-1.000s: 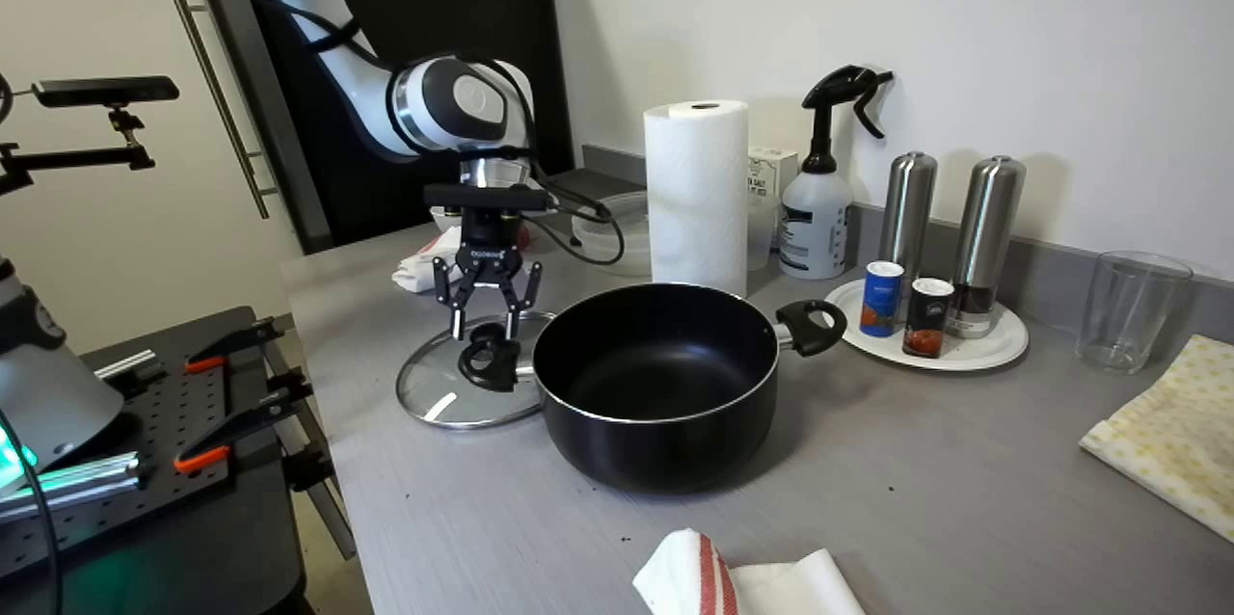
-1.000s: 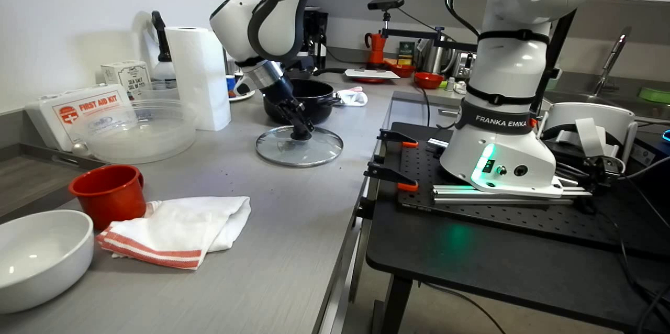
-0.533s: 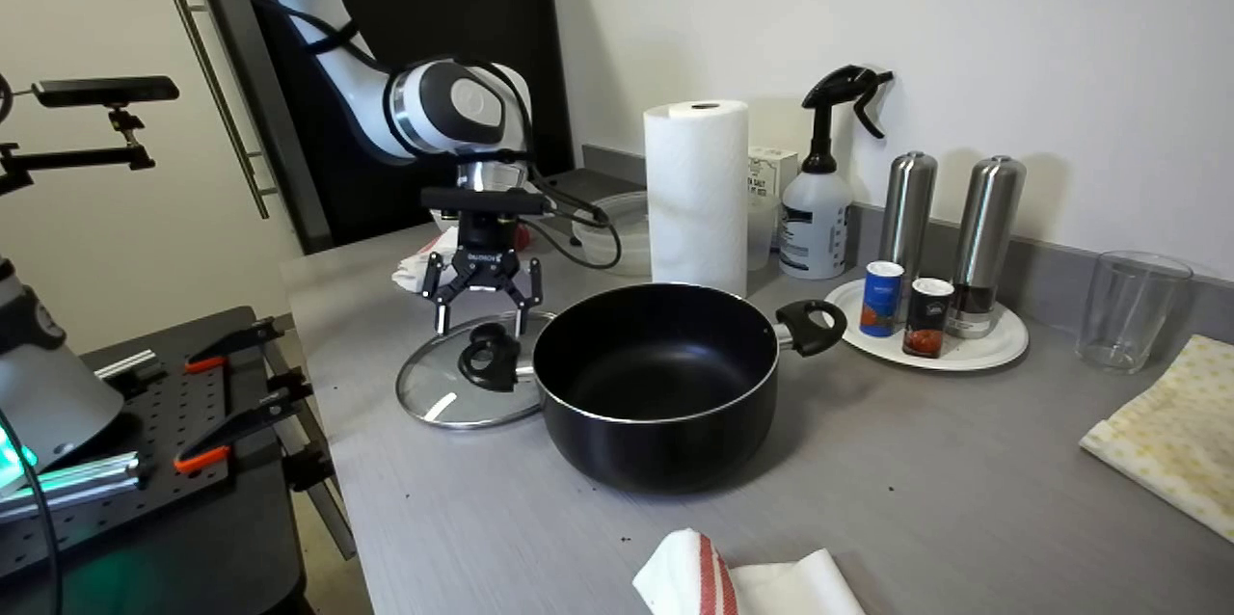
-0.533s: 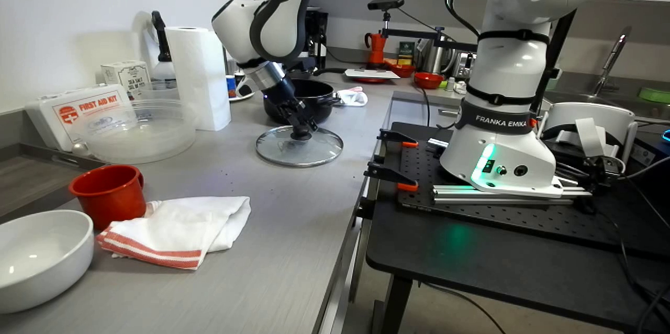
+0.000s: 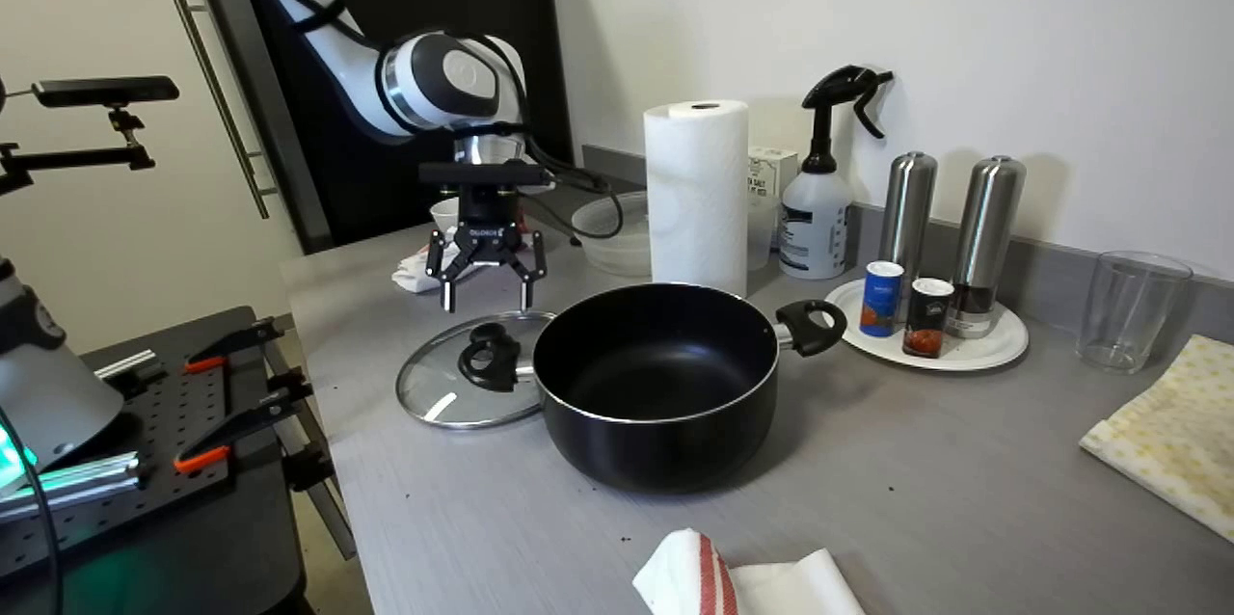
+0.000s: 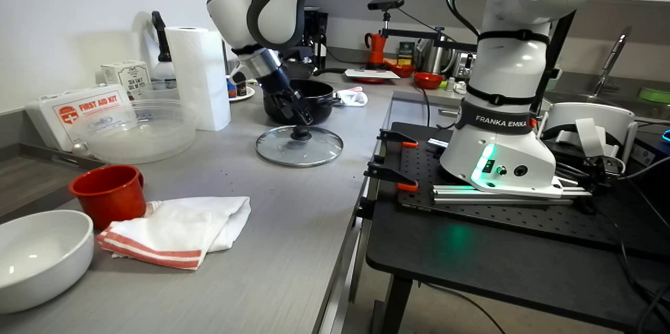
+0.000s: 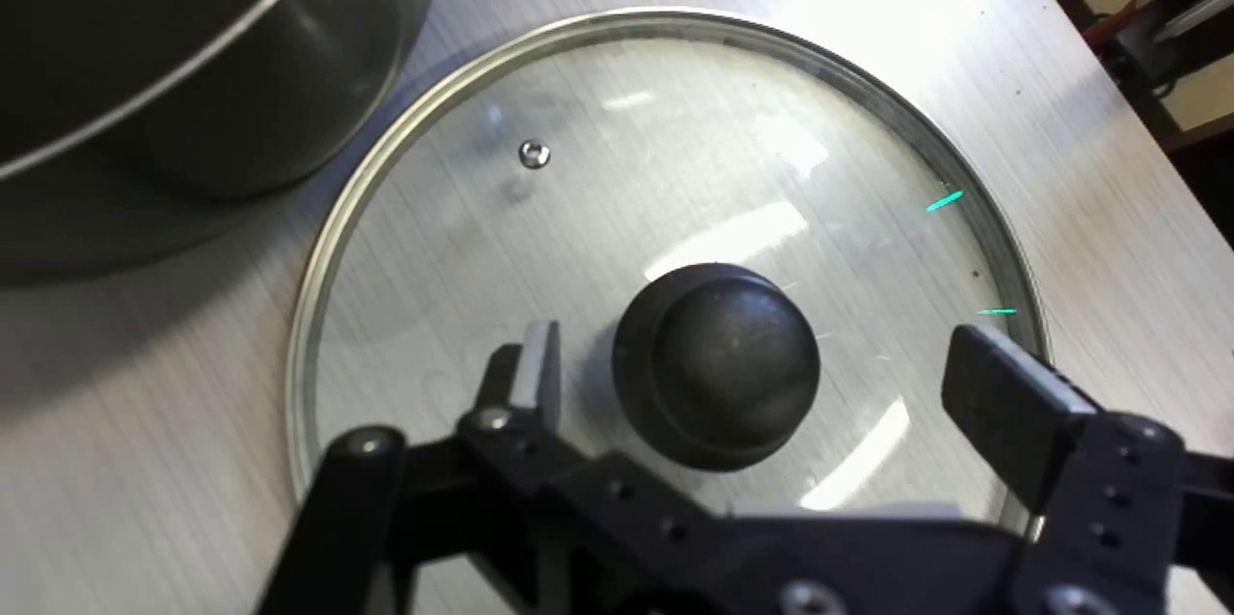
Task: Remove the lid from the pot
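Observation:
The glass lid [image 6: 298, 152] lies flat on the counter beside the pot [image 5: 665, 446], its dark knob [image 7: 737, 364] pointing up. In an exterior view the pot's side handle hides part of the lid. Black and uncovered, the pot shows a bare interior. Above the lid hangs my gripper [image 5: 487, 297], open with its two fingers wide apart. Seen in the wrist view, the knob sits between the fingers [image 7: 1007, 403] without contact, nearer the left-hand one. Both exterior views show a gap between fingertips and lid.
A paper towel roll [image 5: 696, 200] stands behind the pot. Next to the pot is a white plate [image 5: 1007, 345] with shakers and mills. A red mug [image 6: 107, 198], white bowl [image 6: 44, 260] and folded towel [image 6: 183, 229] lie on the lid's other side. The counter edge [image 6: 348, 234] runs near the lid.
The fingers have spread from around the knob to fully apart. After that my gripper has risen off the lid, which has stayed where it was, as has the pot.

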Motion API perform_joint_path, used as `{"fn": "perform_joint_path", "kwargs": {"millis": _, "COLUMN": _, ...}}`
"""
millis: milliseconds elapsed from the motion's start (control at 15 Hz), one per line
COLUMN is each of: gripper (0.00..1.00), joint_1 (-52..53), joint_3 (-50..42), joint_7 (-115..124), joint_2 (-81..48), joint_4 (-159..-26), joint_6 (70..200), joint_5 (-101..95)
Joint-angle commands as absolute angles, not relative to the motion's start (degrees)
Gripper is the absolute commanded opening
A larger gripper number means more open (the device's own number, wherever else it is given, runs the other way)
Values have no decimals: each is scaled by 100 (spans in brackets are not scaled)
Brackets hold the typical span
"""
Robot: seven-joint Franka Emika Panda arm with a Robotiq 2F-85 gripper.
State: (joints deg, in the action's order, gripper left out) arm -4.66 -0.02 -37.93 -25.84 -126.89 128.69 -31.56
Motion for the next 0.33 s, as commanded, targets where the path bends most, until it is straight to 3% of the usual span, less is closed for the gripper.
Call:
{"fn": "perform_joint_path", "kwargs": {"millis": 0, "gripper": 100, "joint_1": -408, "joint_3": -29, "joint_7": -3808, "joint_2": -2451, "joint_4": -12734, "joint_6": 12859, "joint_5": -3147}}
{"fn": "perform_joint_path", "kwargs": {"millis": 267, "gripper": 100, "joint_1": -366, "joint_3": -25, "joint_7": -3806, "joint_2": -2096, "joint_4": -12940, "joint_6": 12857, "joint_5": -3164}}
